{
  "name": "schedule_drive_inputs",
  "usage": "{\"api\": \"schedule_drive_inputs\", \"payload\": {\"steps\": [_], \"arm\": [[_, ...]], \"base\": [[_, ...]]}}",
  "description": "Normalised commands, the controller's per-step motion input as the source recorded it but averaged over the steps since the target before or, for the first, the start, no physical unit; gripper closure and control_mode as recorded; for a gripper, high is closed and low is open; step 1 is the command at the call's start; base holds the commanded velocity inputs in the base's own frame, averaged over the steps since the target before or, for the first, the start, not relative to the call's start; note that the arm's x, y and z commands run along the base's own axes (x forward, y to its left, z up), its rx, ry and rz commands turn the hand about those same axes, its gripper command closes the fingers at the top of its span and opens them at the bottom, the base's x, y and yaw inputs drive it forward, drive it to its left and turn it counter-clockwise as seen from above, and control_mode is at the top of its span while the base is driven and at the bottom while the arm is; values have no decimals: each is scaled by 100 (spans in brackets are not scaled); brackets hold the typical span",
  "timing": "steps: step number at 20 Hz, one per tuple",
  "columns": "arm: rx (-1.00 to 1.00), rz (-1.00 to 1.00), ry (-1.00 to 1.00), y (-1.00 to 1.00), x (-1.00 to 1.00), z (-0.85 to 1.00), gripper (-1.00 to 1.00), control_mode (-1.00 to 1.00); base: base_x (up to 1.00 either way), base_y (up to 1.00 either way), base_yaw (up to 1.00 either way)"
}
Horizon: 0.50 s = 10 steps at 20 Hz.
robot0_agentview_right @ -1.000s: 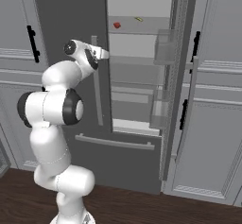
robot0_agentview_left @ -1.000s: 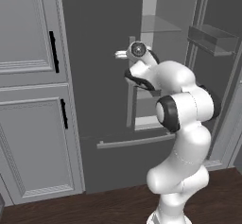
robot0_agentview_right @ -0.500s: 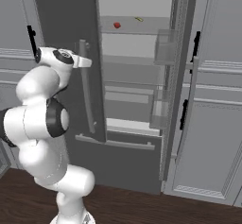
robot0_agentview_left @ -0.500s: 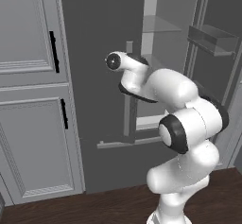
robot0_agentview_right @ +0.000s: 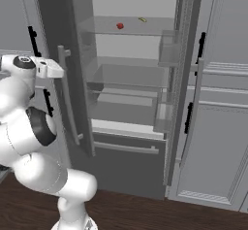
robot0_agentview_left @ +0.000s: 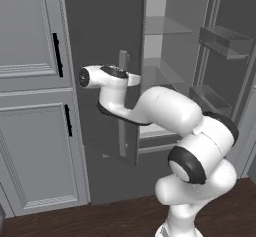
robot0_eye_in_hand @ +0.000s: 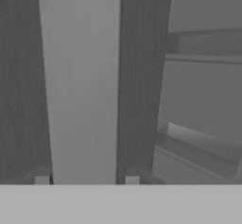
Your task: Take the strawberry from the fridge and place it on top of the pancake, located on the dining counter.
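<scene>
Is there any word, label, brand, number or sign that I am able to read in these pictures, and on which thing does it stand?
None: no text shows anywhere.
The fridge, its door handle, the cabinets, the strawberry and the robot arm are all plain, without any label.

Light grey panelled cabinets (robot0_agentview_left: pixel 30 131) with black handles (robot0_agentview_left: pixel 57 54); dark wood floor (robot0_agentview_right: pixel 145 214); small yellowish item (robot0_agentview_right: pixel 142 19) on shelf.

I'm seeing light grey panelled cabinets (robot0_agentview_left: pixel 30 106) with black handles (robot0_agentview_left: pixel 58 55) standing on the left, and more cabinets (robot0_agentview_right: pixel 218 127) running up the right. A dark wood floor (robot0_agentview_right: pixel 145 214) is stretching below them.
</scene>
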Motion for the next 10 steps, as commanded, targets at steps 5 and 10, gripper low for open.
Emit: {"api": "schedule_drive_inputs", "payload": {"steps": [5,10], "arm": [[-19,-4,3,73,-75,-6,100,-100],[-8,0,1,35,-23,0,100,-100]], "base": [[0,0,0],[0,0,0]]}}
